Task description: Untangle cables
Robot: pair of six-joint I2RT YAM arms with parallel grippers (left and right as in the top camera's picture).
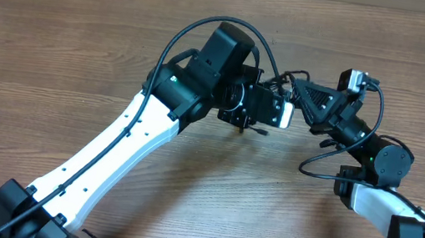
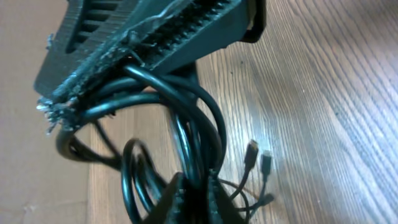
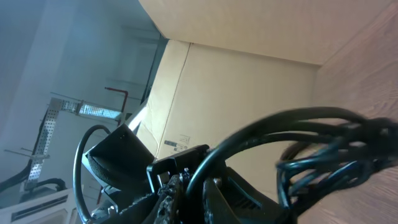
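Note:
The cables (image 2: 186, 124) are a bunch of thin black looped cords hanging between my two grippers above the wooden table (image 2: 323, 93). In the left wrist view my left gripper (image 2: 194, 190) is shut on several strands at the top of the bunch. Two small plug ends (image 2: 259, 154) dangle just to its right. My right gripper (image 2: 134, 53) clamps the top of the loops. In the right wrist view my right gripper (image 3: 202, 186) is shut on a cable loop (image 3: 261, 134). The rest of the bunch (image 3: 336, 158) trails to the right. From overhead both grippers meet at the cables (image 1: 283, 82).
The left arm (image 1: 133, 141) reaches in from the bottom left and the right arm (image 1: 375, 160) from the bottom right, each with its own thicker black lead. A cardboard wall (image 3: 249, 81) stands beyond the table's far edge.

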